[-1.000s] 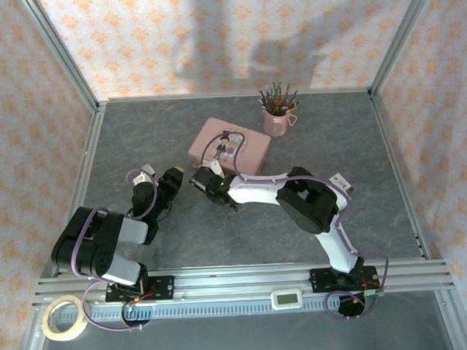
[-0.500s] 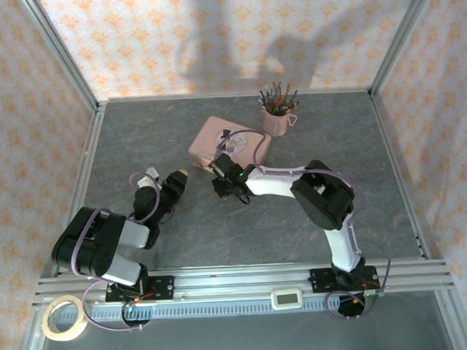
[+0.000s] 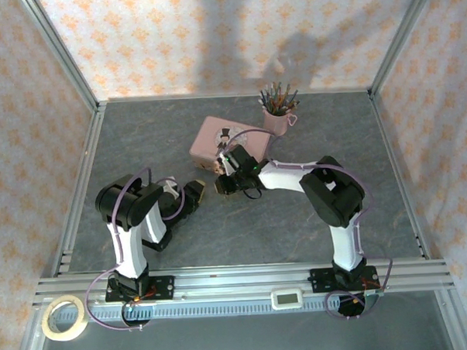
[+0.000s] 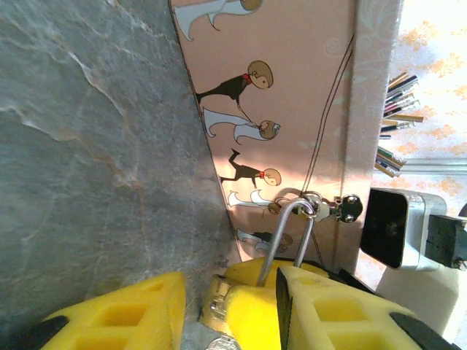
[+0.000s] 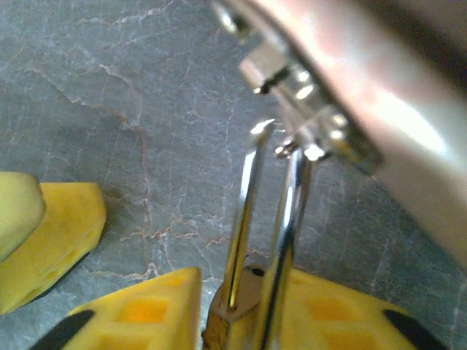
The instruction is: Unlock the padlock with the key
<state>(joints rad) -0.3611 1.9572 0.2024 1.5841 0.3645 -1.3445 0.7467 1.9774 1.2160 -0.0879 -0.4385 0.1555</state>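
Note:
The pink tin (image 3: 216,141) lies on the grey table (image 3: 139,140). In the left wrist view, the padlock (image 4: 286,233) hangs by its thin silver shackle from the latch on the pink tin (image 4: 292,109). My right gripper (image 5: 252,292) is shut on the padlock (image 5: 237,310), its yellow fingers on either side of the brass body; from above the right gripper (image 3: 224,183) sits just in front of the tin. My left gripper (image 3: 197,192) is close on its left, and the left gripper (image 4: 230,281) has its jaws apart. A small silvery bit (image 4: 222,343) under the body may be the key; I cannot tell.
A pink cup of pencils (image 3: 277,115) stands behind the tin to the right. A tape roll (image 3: 65,318) and a small white device (image 3: 287,298) lie on the near rail. Patterned walls and metal posts close in the table on three sides.
The left arm has come down and its gripper has moved right, up to the padlock. The right gripper has stayed about where it was, at the tin's front.

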